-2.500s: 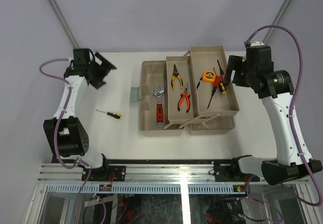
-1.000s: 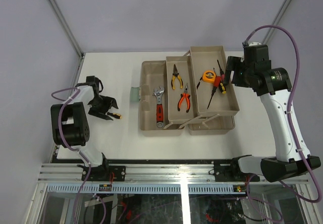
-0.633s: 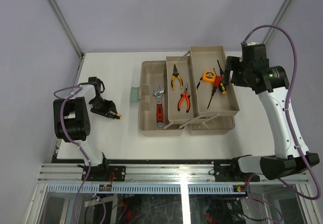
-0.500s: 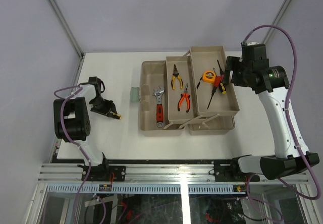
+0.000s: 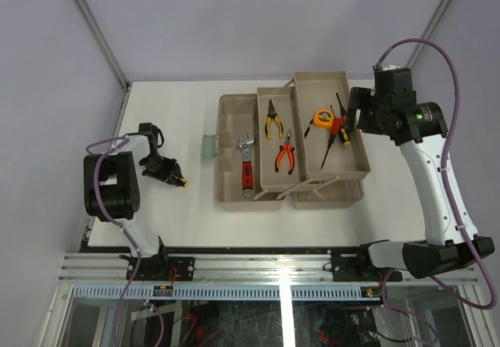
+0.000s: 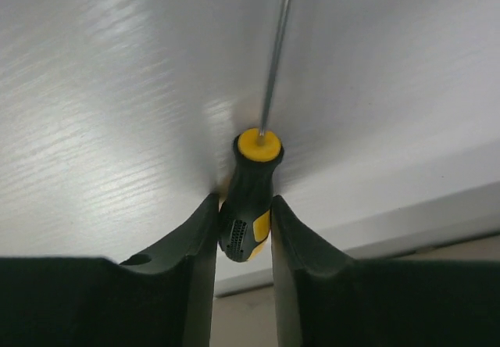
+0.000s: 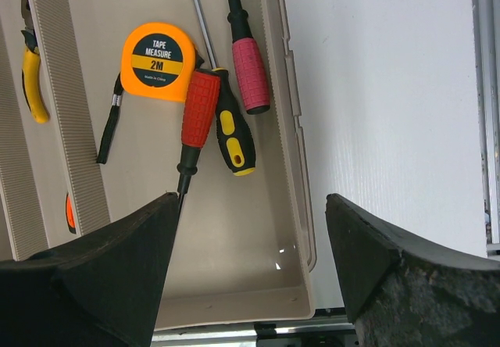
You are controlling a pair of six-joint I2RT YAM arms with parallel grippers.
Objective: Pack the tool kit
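The beige toolbox (image 5: pixel 230 112) lies open at mid-table with its trays (image 5: pixel 353 153) folded out. In it are a wrench (image 5: pixel 247 163), two pliers (image 5: pixel 272 120), an orange tape measure (image 5: pixel 323 117) and screwdrivers (image 5: pixel 341 132). Left of the box, my left gripper (image 5: pixel 164 169) is low on the table, shut on the handle of a black-and-yellow screwdriver (image 6: pixel 248 198), whose shaft (image 6: pixel 273 58) points away from the wrist. My right gripper (image 7: pixel 250 198) hangs open over the right tray (image 7: pixel 295 167), near the tape measure (image 7: pixel 157 59) and three screwdrivers (image 7: pixel 200 109).
The table's left edge (image 5: pixel 117 144) runs close to my left gripper, and the toolbox's edge (image 6: pixel 391 222) shows just behind its fingers. A metal rail (image 5: pixel 266 257) lines the near side. White tabletop (image 7: pixel 391 89) lies to the right of the tray.
My left gripper came down onto the loose screwdriver and its fingers closed on the handle. The right arm has stayed over the right tray.
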